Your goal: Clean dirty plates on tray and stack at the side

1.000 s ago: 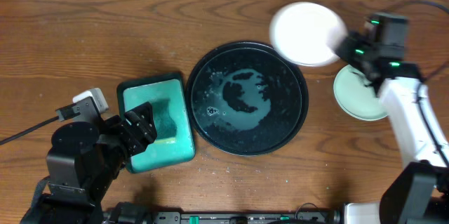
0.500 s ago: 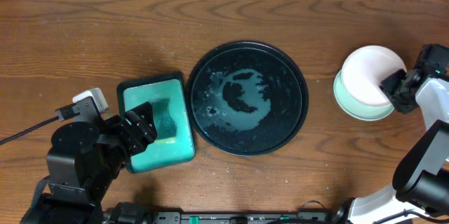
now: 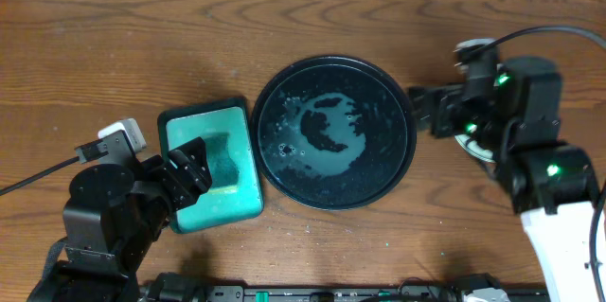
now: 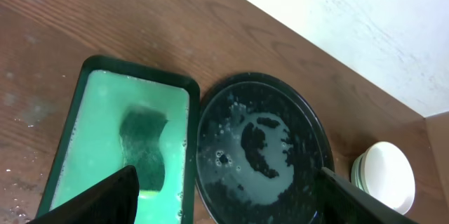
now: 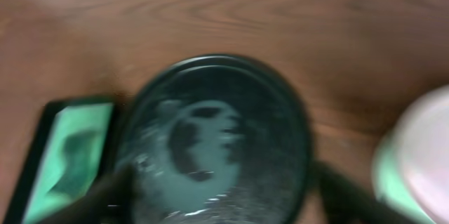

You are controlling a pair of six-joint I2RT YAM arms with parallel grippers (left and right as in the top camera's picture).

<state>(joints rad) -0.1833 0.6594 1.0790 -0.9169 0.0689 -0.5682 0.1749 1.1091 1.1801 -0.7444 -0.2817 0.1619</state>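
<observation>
1. The small round shallow plates (image 4: 382, 182), a white one on top of pale mint green, sit stacked on the wooden tabletop (image 3: 142, 37). They are behind the right end effector (image 3: 424, 113), mostly hidden under its arm from overhead. I cannot count them.
2. The large round black glossy tray (image 3: 336, 198) lies just ahead of that end effector's fingertips. It carries no plate, only a wet film and a darker pool.
3. The right end effector is spread with nothing between its fingers. Its own camera view is blurred, so I read this mainly from overhead.
4. I judge stacking finished, and the step in hand is clearing the right arm. I would lift straight up before swinging away, so the wrist cannot drag the top plate, and keep the fingers above the tray rim.
5. The left end effector (image 3: 189, 171) is spread and empty. The teal rectangular sponge tray (image 4: 112, 97) and its dark sponge (image 4: 144, 147) lie directly beneath it. I would leave it parked.
</observation>
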